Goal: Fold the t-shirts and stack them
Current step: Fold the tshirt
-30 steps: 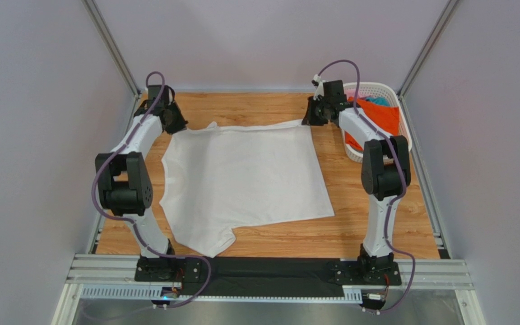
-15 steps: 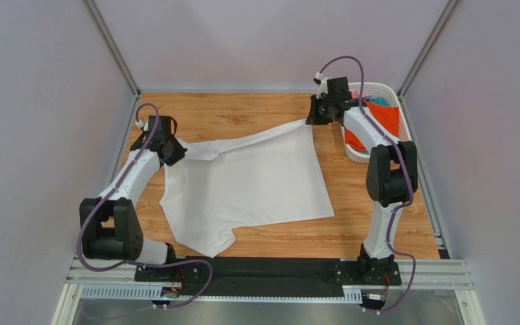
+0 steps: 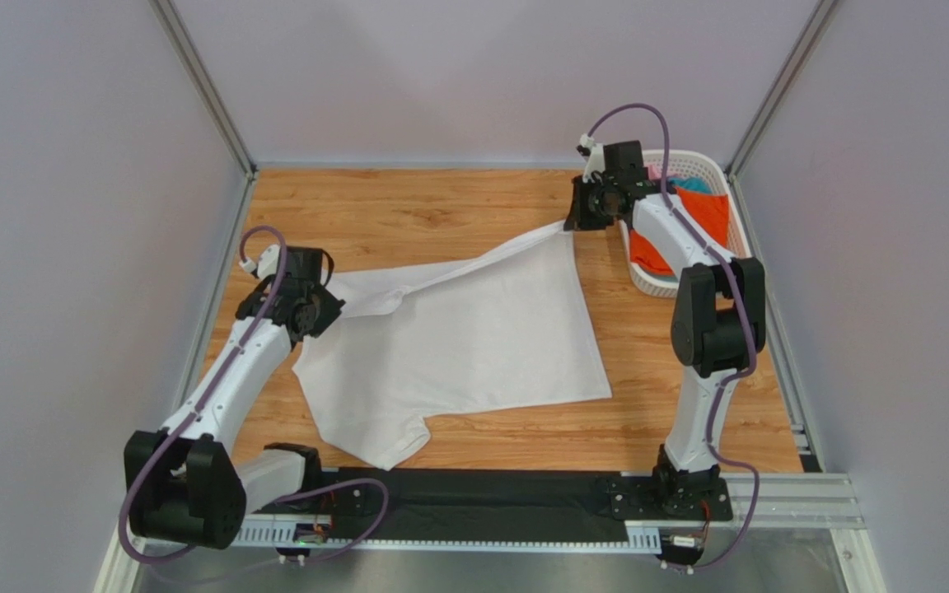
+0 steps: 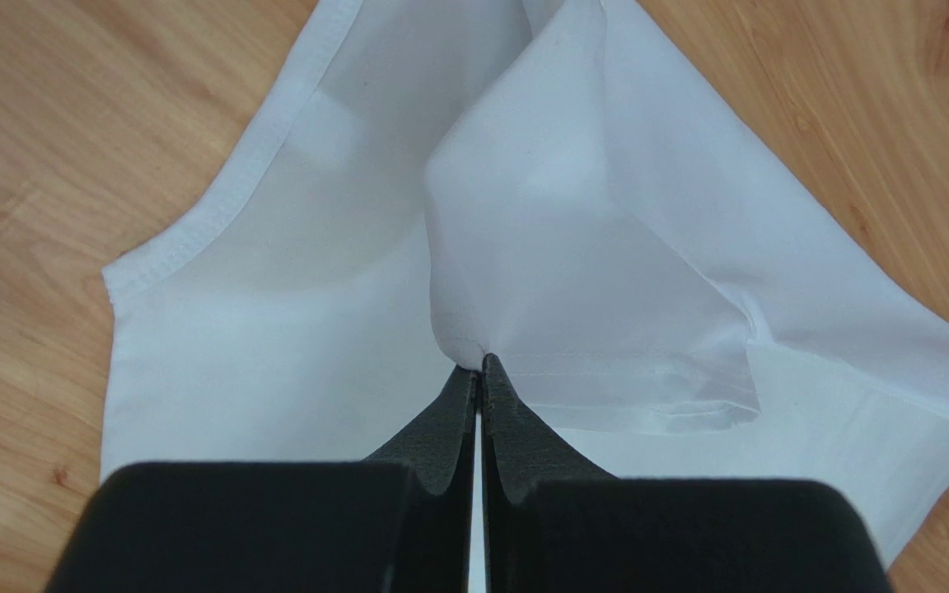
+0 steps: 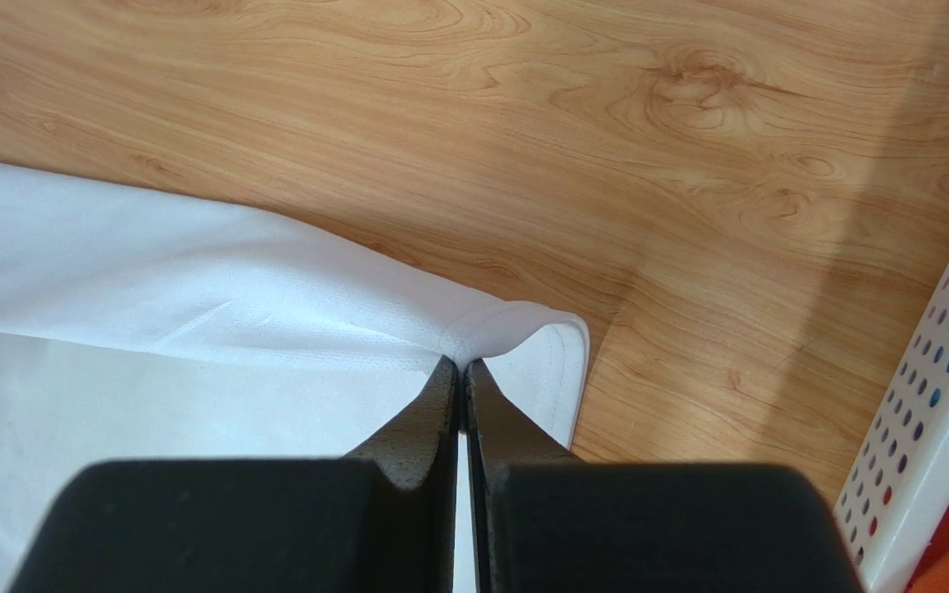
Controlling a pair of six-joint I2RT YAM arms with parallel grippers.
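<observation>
Wooden tabletop [image 3: 442, 210], light grain. White perforated plastic basket [image 5: 944, 408], far right corner. Grey enclosure walls [image 3: 480, 74].

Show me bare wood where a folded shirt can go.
Largest free patch: the far strip of the wooden tabletop, between the back wall and the edge of the white t-shirt held by the left gripper and right gripper. Smaller: between its near hem and the black base rail. Crowded: centre, and far right by the white plastic lattice basket.
</observation>
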